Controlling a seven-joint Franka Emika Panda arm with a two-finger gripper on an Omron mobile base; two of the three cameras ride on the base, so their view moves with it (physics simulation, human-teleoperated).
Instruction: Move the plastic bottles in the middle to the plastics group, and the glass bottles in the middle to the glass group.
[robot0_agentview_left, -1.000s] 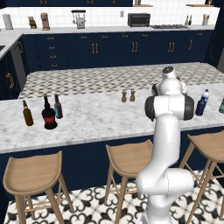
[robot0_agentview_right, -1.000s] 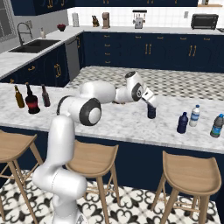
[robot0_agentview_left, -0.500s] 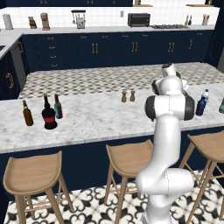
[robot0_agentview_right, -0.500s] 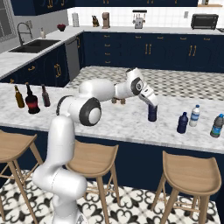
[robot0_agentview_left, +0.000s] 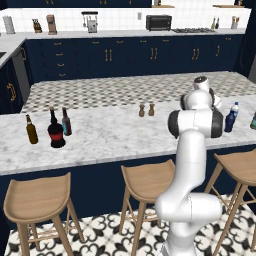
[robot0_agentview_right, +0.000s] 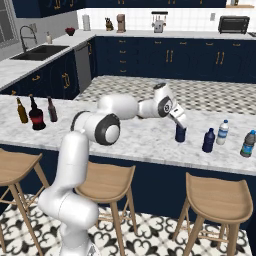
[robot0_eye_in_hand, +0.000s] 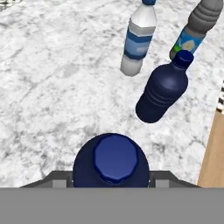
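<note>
The dark blue bottle (robot0_eye_in_hand: 111, 159) was seen at the bottom centre of the hand view, cap up, with a dark fingertip (robot0_eye_in_hand: 61, 177) pressed at each side of its body; the jaws were closed partway onto it. In the right base view the same bottle (robot0_agentview_right: 180, 133) was seen right of centre, held by the gripper (robot0_agentview_right: 180, 131) low on the marble counter (robot0_agentview_right: 140, 140); whether its base touched the marble could not be told. A second dark blue bottle (robot0_eye_in_hand: 164, 87) was seen just beyond, at centre right of the hand view, with the clear bottle (robot0_eye_in_hand: 139, 37) and a grey bottle (robot0_eye_in_hand: 197, 28) above it. At the left of the right base view, the black bottle (robot0_agentview_right: 36, 116) was seen between two slim bottles, close together.
</note>
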